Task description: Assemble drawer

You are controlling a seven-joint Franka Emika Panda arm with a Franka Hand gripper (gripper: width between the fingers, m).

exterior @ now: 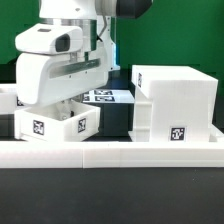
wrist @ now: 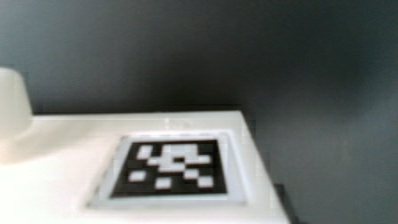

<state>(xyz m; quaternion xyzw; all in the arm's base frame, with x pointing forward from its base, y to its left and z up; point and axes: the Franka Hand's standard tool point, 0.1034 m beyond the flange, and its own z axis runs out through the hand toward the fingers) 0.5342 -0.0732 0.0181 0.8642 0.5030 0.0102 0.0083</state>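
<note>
The drawer's big white casing (exterior: 175,100) stands upright at the exterior view's right, with a marker tag low on its front. A small white tray (exterior: 55,122) with a tag lies at the exterior view's left. My gripper (exterior: 78,102) hangs right above the tray, its fingertips hidden by the hand and the tray's wall. The wrist view shows a white part with a framed marker tag (wrist: 175,165) close below, and no fingers. I cannot tell which part that is. The second tray is not clearly seen.
The long low white wall (exterior: 110,155) runs across the front. The marker board (exterior: 105,97) lies between the arm and the casing. A rounded white shape (wrist: 11,110) sits at the wrist view's edge. The table is dark (wrist: 302,60).
</note>
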